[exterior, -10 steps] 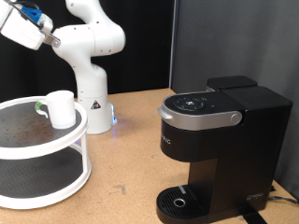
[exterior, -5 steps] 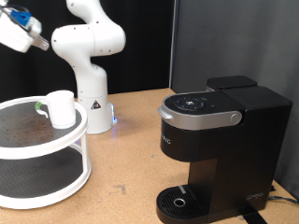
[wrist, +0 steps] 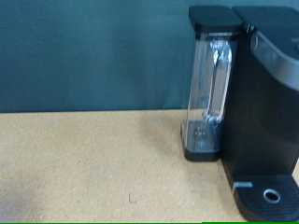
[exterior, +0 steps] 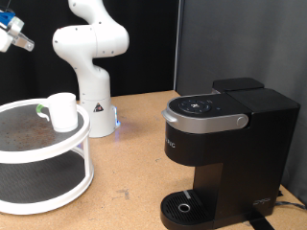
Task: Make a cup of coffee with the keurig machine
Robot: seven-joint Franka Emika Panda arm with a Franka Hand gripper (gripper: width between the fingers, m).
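Note:
The white cup (exterior: 62, 111) stands upright on the top tier of a round white two-tier rack (exterior: 58, 153) at the exterior view's left. The black keurig machine (exterior: 225, 144) stands at the exterior view's right with its lid shut and nothing on its round drip base (exterior: 184, 205). The gripper (exterior: 8, 31) is high at the exterior view's top left edge, well above the cup and largely cut off by the frame. The wrist view shows the machine (wrist: 271, 103) from the side with its clear water tank (wrist: 210, 84); no fingers show in it.
A small green mark shows on the handle of the cup on the rack. The white robot arm base (exterior: 91, 67) stands behind the rack on the wooden table (exterior: 134, 163). A dark curtain hangs behind.
The robot's hand has moved towards the exterior view's left, now mostly out of frame. The cup, rack and machine have not moved.

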